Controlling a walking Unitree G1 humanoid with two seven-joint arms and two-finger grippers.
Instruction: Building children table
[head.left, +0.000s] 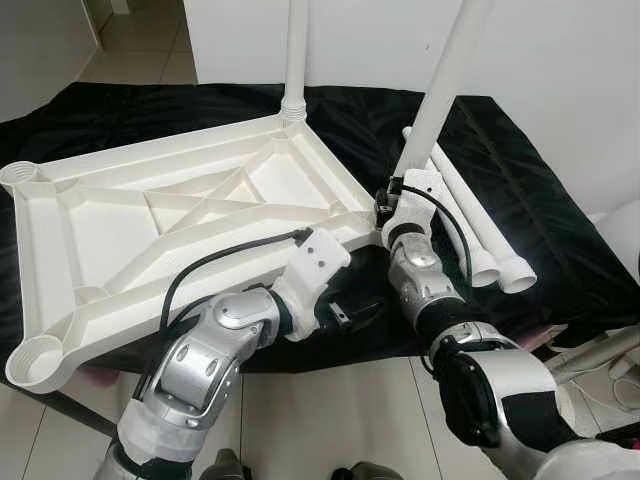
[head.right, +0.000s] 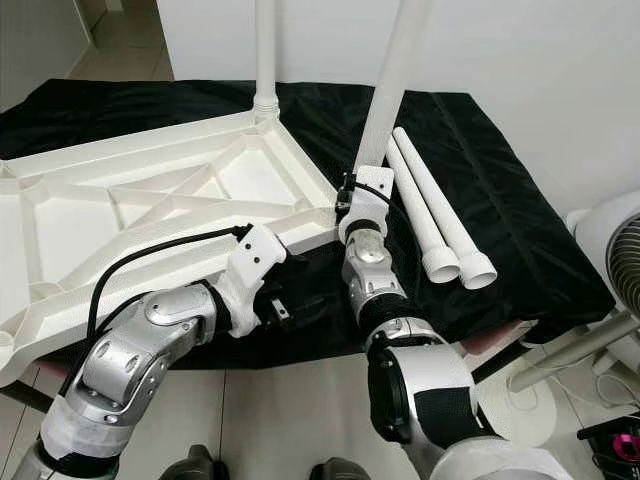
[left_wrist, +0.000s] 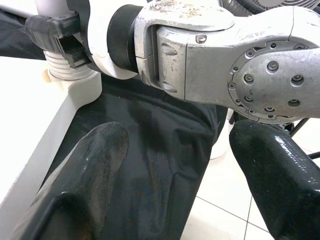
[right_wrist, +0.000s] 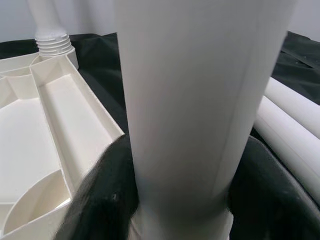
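The left pincer (head.left: 350, 314) is nearest, low beside the near edge of the counter (head.left: 540, 230), its two black fingers (left_wrist: 95, 175) spread wide with nothing between them. Just beside it, the right pincer (head.right: 345, 200) is closed around a white leg (head.left: 440, 90) that stands tilted in the near right corner socket of the upside-down white tabletop (head.left: 180, 215). Another leg (head.left: 296, 50) stands upright in the far corner. Two spare legs (head.right: 435, 205) lie side by side on the black cloth (head.right: 500, 170), to the right.

Head eyes look down; wrist views close-up.
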